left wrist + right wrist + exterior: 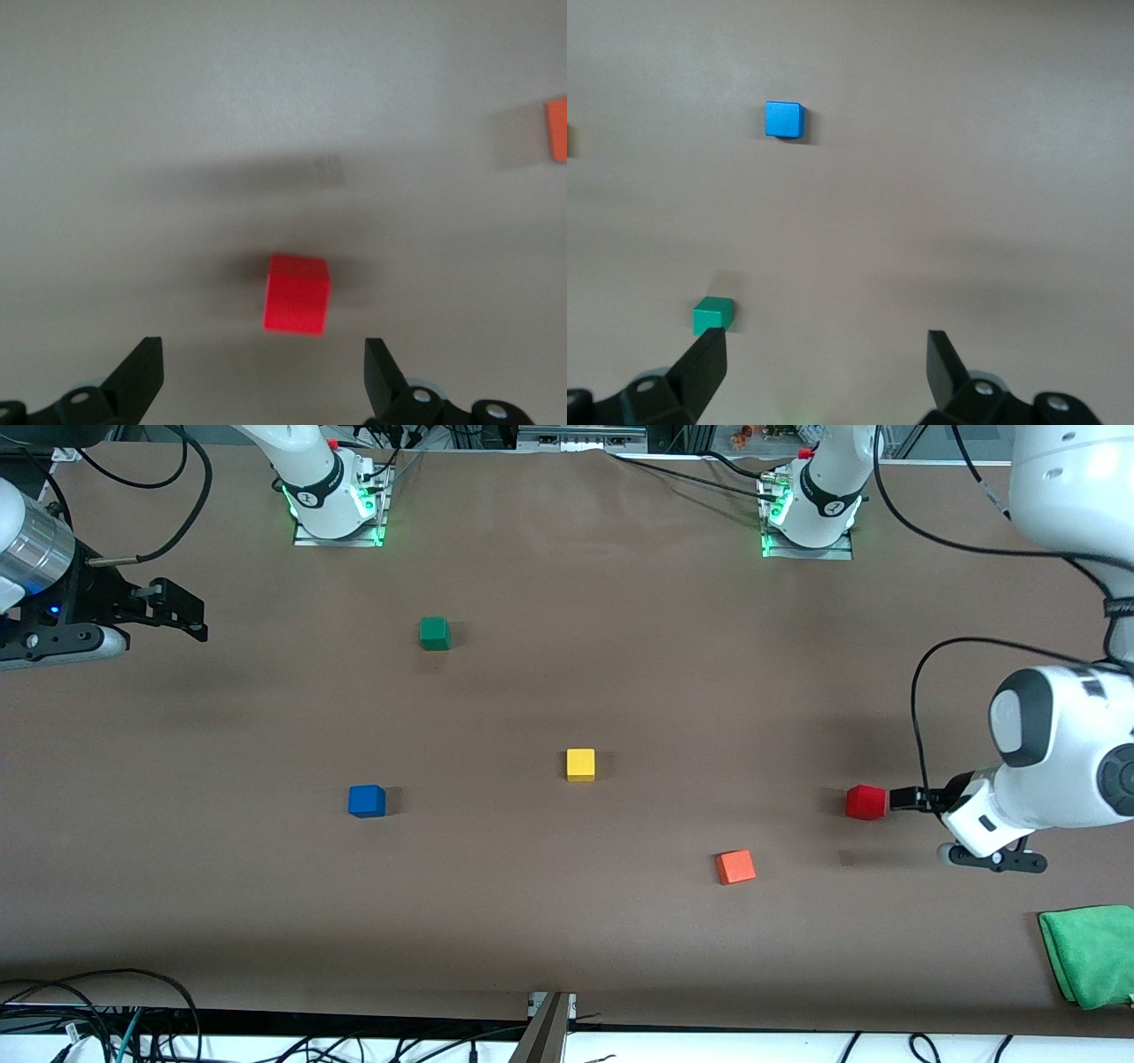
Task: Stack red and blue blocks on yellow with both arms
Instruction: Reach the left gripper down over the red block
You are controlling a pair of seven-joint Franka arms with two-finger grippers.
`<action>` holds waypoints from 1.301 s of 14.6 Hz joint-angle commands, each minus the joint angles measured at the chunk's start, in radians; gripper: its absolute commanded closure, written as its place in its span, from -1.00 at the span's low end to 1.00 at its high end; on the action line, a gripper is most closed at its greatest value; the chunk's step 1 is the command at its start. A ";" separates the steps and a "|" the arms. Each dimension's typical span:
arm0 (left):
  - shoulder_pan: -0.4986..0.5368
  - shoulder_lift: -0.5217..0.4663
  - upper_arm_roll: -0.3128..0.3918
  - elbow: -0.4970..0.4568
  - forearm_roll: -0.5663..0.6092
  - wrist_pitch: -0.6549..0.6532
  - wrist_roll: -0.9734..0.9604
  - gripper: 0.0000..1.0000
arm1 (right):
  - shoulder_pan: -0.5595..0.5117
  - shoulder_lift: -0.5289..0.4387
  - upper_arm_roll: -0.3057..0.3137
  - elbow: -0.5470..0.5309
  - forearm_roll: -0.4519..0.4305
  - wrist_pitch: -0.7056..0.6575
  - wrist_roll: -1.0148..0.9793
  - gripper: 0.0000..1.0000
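Left gripper [264,372] spread wide just beside the red block [866,802], block ahead of its fingertips, untouched, right gripper [826,367] also spread, up over the table's end, blue block [367,800] and yellow block [580,764] well apart from both

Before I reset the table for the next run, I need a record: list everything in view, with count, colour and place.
red block: one, deep red, toward the left arm's end of the table, on the table
blue block: one, bright blue, toward the right arm's end
yellow block: one, yellow, mid-table between the red and blue ones
orange cube: one, orange, nearer the front camera than the yellow block
green cube: one, green, nearer the robots' bases
green cloth: one, green, at the table's corner near the front camera, left arm's end
left gripper: black, open, close beside the red block
right gripper: black, open, up over the right arm's end of the table
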 commanded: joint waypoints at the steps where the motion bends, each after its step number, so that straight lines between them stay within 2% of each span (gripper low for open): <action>1: 0.000 0.022 -0.003 -0.062 0.014 0.128 0.010 -1.00 | -0.006 0.042 0.002 0.023 -0.020 -0.003 -0.007 -0.99; 3: -0.007 0.034 -0.003 -0.081 0.012 0.168 -0.001 -1.00 | -0.006 0.066 0.002 0.023 -0.057 -0.011 -0.010 -0.99; 7: -0.011 0.034 -0.007 -0.142 0.012 0.266 -0.016 -1.00 | -0.004 0.070 0.002 0.023 -0.054 -0.012 -0.008 -0.99; 9: -0.011 0.010 -0.014 -0.156 0.014 0.254 -0.045 -1.00 | -0.008 0.073 0.002 0.022 -0.055 -0.012 -0.011 -0.99; 11: -0.015 -0.039 -0.020 -0.212 0.014 0.217 -0.050 -1.00 | -0.006 0.118 0.002 0.023 -0.057 -0.012 -0.025 -0.99; 14: -0.015 -0.082 -0.020 -0.315 0.014 0.266 -0.048 -1.00 | -0.009 0.122 0.002 0.023 -0.049 -0.012 -0.021 -0.99; 19: -0.012 -0.027 -0.020 -0.331 0.015 0.391 -0.048 -1.00 | 0.002 0.128 0.006 0.041 -0.052 -0.006 -0.016 -0.99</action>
